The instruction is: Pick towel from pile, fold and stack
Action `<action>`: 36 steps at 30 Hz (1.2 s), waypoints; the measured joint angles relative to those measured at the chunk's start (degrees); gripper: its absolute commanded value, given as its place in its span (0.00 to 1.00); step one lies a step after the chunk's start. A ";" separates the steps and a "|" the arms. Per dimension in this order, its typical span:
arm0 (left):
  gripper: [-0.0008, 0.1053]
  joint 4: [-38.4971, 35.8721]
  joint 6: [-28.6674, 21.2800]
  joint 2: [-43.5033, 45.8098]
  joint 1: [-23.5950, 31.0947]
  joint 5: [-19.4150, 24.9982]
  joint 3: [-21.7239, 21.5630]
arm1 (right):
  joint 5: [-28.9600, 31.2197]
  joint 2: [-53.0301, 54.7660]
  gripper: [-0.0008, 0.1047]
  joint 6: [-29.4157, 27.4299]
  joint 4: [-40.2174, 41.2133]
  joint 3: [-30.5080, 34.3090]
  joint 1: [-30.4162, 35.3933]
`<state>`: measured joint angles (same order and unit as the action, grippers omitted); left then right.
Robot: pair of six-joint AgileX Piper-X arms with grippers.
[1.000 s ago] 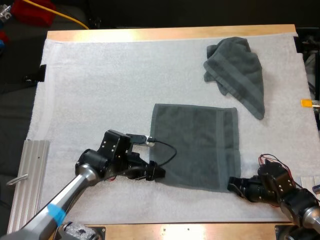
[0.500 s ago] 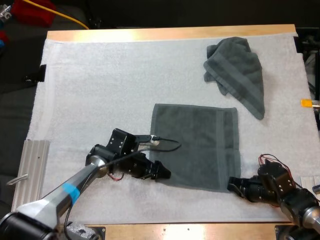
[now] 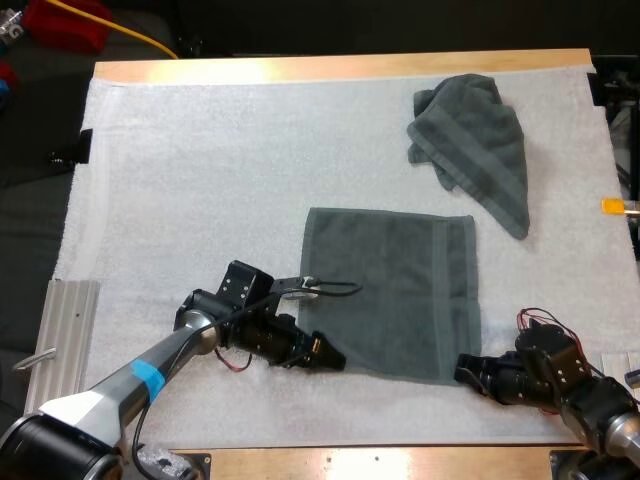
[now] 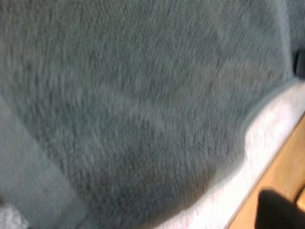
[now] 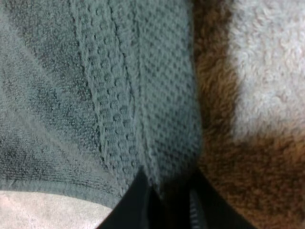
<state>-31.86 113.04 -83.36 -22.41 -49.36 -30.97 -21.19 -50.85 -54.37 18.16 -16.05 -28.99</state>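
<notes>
The fold could go askew from here if my left gripper, low at the near left corner of the flat towel, catches the white mat along with the hem or misses it, leaving one corner to drag as the other rises. My right gripper is narrowed onto the towel's near right corner, cloth pinched between its fingers; whether the left has any hold I cannot tell. The towel lies spread at the mat's near right, with the crumpled towel a small gap away at the far right.

Wooden table (white mat atop)
</notes>
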 measured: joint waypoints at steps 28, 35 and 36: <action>0.01 -4.09 -4.65 0.36 0.00 7.83 0.09 | -0.43 0.00 0.08 -0.34 0.00 0.00 0.00; 0.01 -4.15 -4.92 5.96 0.00 9.46 0.09 | -0.54 0.00 0.08 -0.46 0.23 -0.68 0.00; 0.01 -4.15 -4.92 6.82 0.00 9.53 0.09 | -0.61 0.00 0.08 -0.56 0.34 -1.09 0.00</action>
<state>-36.01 108.12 -76.54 -22.41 -39.83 -30.87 -21.80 -50.85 -54.93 18.49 -17.13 -28.99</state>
